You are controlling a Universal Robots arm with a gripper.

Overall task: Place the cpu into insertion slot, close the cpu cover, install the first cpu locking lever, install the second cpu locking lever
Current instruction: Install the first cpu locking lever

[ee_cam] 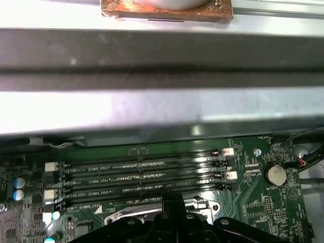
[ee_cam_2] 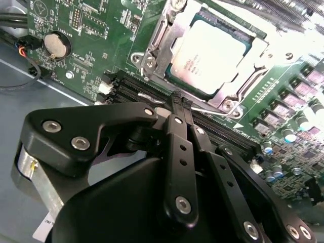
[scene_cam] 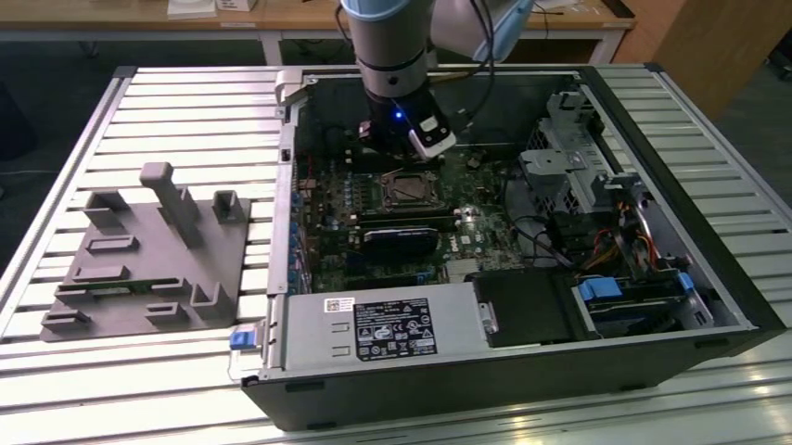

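The cpu (ee_cam_2: 210, 50) lies flat in its socket, pale metal top up. The cpu cover (ee_cam_2: 158, 31), a thin silver frame, is folded down around it. A thin wire locking lever (ee_cam_2: 212, 110) runs along the socket's edge beside the memory slots. My gripper (ee_cam_2: 177, 101) is shut, its black fingertips pressed together right at this lever, with nothing visibly held between them. In the first wrist view the gripper (ee_cam: 172, 201) sits at the socket frame (ee_cam: 126, 215). In the exterior view the arm's wrist (scene_cam: 409, 125) hangs just behind the socket (scene_cam: 406, 191).
The motherboard (scene_cam: 483, 227) lies inside an open computer case (scene_cam: 693, 278) on a slatted table. Memory slots (ee_cam: 142, 174) border the socket. A black card (scene_cam: 402, 243), a power supply (scene_cam: 384, 329) and a drive cage (scene_cam: 576, 176) surround it. A grey fixture (scene_cam: 148, 255) stands at the exterior view's left.
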